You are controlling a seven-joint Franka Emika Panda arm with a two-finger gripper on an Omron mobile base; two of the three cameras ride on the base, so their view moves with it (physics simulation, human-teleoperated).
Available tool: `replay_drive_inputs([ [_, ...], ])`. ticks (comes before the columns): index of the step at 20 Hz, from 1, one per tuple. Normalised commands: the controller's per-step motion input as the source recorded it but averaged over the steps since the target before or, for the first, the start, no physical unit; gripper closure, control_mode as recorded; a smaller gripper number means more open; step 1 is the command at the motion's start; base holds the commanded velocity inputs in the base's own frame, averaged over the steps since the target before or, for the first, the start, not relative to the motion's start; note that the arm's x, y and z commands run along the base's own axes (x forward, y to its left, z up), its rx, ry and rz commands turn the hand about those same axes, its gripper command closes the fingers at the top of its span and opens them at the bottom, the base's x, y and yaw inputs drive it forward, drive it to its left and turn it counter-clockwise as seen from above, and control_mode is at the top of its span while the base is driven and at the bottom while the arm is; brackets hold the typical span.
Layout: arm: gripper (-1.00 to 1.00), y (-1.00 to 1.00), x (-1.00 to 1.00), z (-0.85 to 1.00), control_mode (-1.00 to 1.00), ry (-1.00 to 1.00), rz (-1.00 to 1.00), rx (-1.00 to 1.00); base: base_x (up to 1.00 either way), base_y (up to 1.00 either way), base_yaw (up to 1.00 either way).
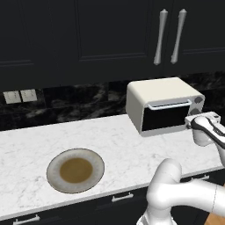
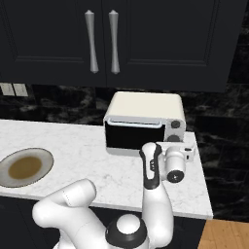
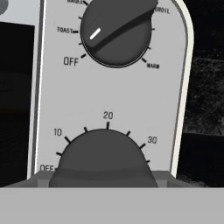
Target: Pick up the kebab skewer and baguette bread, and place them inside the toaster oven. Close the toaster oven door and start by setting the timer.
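Toaster oven (image 2: 144, 109) at back of marble surface (image 1: 118, 145), door (image 1: 167, 117) shut, gripper (image 2: 188, 151) at right-hand knob panel, lower timer knob (image 3: 104, 158) close ahead, jaws' state cannot be told, empty plate (image 1: 75, 170) well left.

Setting: a home kitchen, rendered. Evidence: white marble counter (image 1: 132, 145) with black drawer fronts under its front edge; dark upper cabinets with long silver handles (image 1: 161, 37); black veined stone backsplash carrying two pale wall plates (image 1: 20, 96), probably outlets. Cream-white box toaster oven (image 1: 162, 105) stands near the counter's back right corner; round grey plate with brown centre (image 1: 75, 170) lies near its front edge.
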Motion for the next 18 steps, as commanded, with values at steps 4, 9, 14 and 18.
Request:
replay_drive_inputs([
  [4, 1.0, 0.0, 0.0, 0.0, -1.0, 0.0, -0.02, 0.16, 0.0, 0.0, 0.0],
  [9, 1.0, -0.03, 0.0, 0.0, -1.0, 0.0, 0.0, 0.23, 0.0, 0.0, 0.0],
  [14, 1.0, -0.05, 0.0, 0.0, -1.0, 0.0, 0.0, 0.25, 0.0, 0.0, 0.0],
  [18, 1.0, -0.05, 0.0, 0.0, -1.0, 0.0, 0.0, 0.27, 0.0, 0.0, 0.0],
])
